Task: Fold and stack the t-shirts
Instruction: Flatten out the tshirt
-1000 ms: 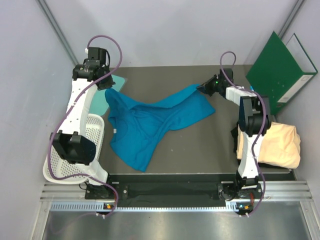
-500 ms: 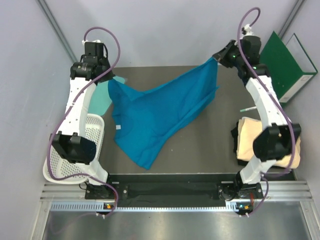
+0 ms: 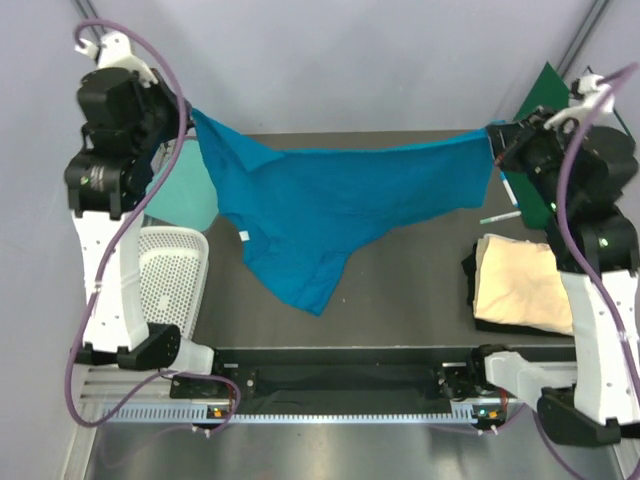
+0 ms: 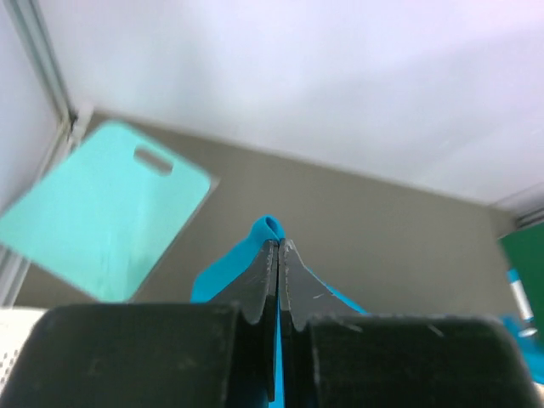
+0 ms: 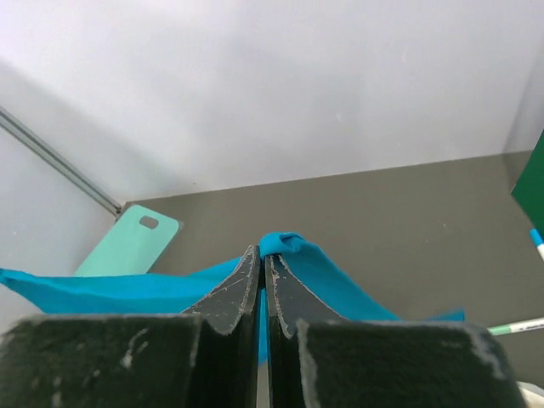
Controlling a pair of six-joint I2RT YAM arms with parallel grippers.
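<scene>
Clamped on a bunched edge of the blue t-shirt, the left gripper has its fingers pressed together with a nub of cloth poking past the tips. The right gripper is closed in the same way on the opposite edge of the garment. From above, the shirt hangs stretched between the two high arms over the table. Its top edge is nearly taut and its body droops to a point on the near side; whether that point touches the table cannot be told.

At near right lies the folded cream t-shirt, and at near left a white mesh basket. Farther back are the teal board, partly behind the cloth, a pen and a green folder.

The step appears to be spreading the shirt flat before folding. Doing it well likely means lowering both arms together with even tension, letting the drooping body land first and smooth. The cloth should land clear of the pen and the cream bundle.
</scene>
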